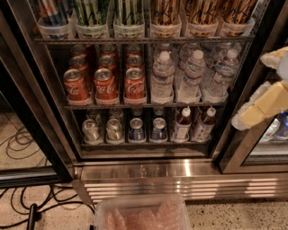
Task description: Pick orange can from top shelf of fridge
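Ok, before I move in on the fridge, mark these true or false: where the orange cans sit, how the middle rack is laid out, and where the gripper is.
1. The orange cans stand in the right-hand tubs on the top shelf. True.
2. The red cola cans sit to the right of the water bottles. False: the cola cans are on the left, the bottles on the right.
3. The gripper is among the cans on the top shelf. False: it is at the right edge of the view, below that shelf.
4. Green-striped cans stand left of the orange cans. True.

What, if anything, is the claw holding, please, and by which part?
Nothing visible; the claw sits at the right edge, outside the fridge, away from the orange cans.
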Motion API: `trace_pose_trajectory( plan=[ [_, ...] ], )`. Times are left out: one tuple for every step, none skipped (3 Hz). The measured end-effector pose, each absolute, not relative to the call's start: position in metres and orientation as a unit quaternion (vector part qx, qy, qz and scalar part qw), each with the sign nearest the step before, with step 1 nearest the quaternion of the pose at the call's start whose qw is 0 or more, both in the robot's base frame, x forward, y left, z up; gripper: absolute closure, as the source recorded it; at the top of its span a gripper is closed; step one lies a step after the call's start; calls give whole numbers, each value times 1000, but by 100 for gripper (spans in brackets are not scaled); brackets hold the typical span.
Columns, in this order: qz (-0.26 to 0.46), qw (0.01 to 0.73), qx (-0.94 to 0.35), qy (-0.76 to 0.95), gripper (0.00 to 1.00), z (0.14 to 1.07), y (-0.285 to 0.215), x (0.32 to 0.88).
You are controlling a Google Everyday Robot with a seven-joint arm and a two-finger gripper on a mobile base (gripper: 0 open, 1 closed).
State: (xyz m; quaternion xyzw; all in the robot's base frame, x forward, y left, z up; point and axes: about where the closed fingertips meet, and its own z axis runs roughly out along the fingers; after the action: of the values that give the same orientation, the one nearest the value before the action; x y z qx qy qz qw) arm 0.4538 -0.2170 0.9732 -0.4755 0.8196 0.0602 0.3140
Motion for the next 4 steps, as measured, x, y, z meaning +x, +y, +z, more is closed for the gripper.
trace_pose_trajectory(
  plan=[
    [85,405,-423,806,0,991,-211,468],
    [88,487,-390,777,0,1019,-202,487],
    [91,539,-372,751,0,1041,-194,499],
    [95,575,-355,731,0,1061,-188,505]
  ],
)
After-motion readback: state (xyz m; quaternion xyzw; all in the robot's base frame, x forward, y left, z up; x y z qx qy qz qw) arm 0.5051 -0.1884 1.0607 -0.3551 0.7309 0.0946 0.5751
